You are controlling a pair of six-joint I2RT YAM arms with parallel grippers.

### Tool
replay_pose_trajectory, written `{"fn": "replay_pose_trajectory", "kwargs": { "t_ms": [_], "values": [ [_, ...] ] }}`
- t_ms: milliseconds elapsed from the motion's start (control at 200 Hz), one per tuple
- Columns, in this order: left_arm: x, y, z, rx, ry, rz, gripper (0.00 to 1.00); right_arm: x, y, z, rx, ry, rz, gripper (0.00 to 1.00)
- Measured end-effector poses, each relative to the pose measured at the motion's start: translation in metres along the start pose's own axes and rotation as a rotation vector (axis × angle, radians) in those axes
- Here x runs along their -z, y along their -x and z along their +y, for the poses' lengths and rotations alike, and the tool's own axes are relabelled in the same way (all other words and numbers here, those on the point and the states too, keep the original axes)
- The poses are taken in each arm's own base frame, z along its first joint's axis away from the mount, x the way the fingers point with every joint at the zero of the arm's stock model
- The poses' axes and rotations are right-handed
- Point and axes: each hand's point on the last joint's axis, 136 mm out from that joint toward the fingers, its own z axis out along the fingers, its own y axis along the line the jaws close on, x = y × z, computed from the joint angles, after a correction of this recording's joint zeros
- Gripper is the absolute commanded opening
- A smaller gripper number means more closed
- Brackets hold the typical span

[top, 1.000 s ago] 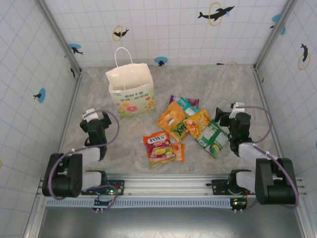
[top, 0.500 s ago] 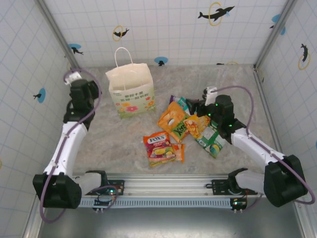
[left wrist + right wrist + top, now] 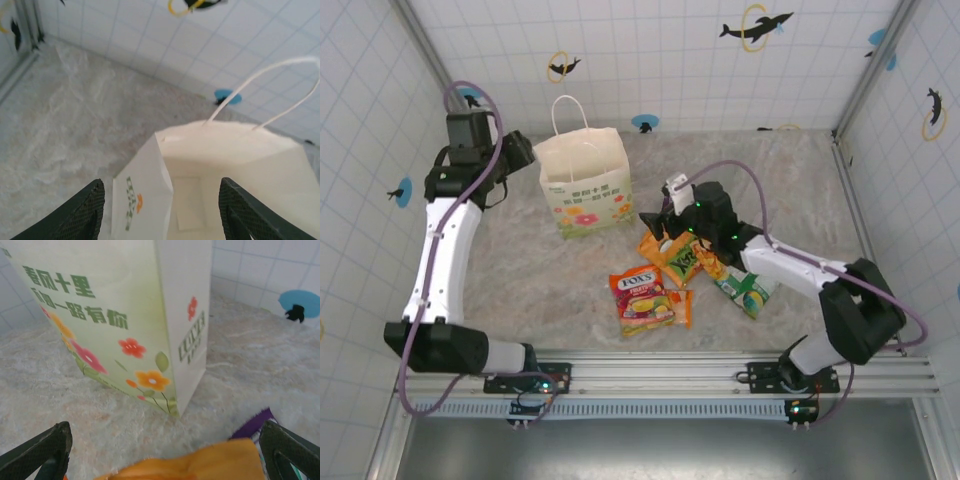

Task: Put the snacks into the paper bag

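Observation:
The paper bag (image 3: 583,185) stands upright at the back left with its mouth open, and also shows as paper bag (image 3: 235,175) and paper bag (image 3: 115,315). My left gripper (image 3: 525,150) hovers at its top left corner. It is open, left gripper (image 3: 162,215), with the bag's side wall between its fingers (image 3: 75,212) and not touching them. The snacks lie in a heap right of the bag: an orange packet (image 3: 663,245), a red FOX'S packet (image 3: 640,297) and a green packet (image 3: 750,285). My right gripper (image 3: 655,222) is open over the orange packet (image 3: 200,462), right gripper (image 3: 165,455); a purple packet (image 3: 255,424) peeks out behind.
Tiled walls with dolphin stickers close in the marble floor (image 3: 540,280) on three sides. The arms' metal rail (image 3: 660,385) runs along the near edge. A small orange packet (image 3: 680,305) lies against the FOX'S one.
The left arm has risen and swung back to the bag's top left corner, its jaws narrowing. The right arm has reached left across the heap to the orange packet.

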Motion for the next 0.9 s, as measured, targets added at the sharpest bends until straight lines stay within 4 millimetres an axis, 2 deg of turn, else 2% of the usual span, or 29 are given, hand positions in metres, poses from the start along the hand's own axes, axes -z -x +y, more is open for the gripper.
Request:
{"fn": "replay_pose_trajectory", "kwargs": {
  "t_ms": [125,205,405,701,901],
  "values": [
    [-0.016,-0.018,0.0,0.008,-0.008,0.099,0.62,-0.017,0.007,0.009,0.05,0.014,0.004,0.98],
    [-0.022,-0.024,-0.001,0.013,-0.016,0.141,0.61,-0.024,0.002,0.01,0.066,0.015,0.017,0.98],
    [-0.038,-0.03,-0.001,0.017,-0.007,0.199,0.6,-0.043,-0.013,0.004,0.081,-0.005,0.062,0.98],
    [-0.062,-0.035,0.005,0.015,0.023,0.25,0.55,-0.058,0.001,0.007,0.086,0.022,0.028,0.98],
    [-0.073,-0.036,0.007,0.014,0.036,0.27,0.5,-0.062,0.0,0.012,0.087,0.04,0.028,0.99]
  ]
}}
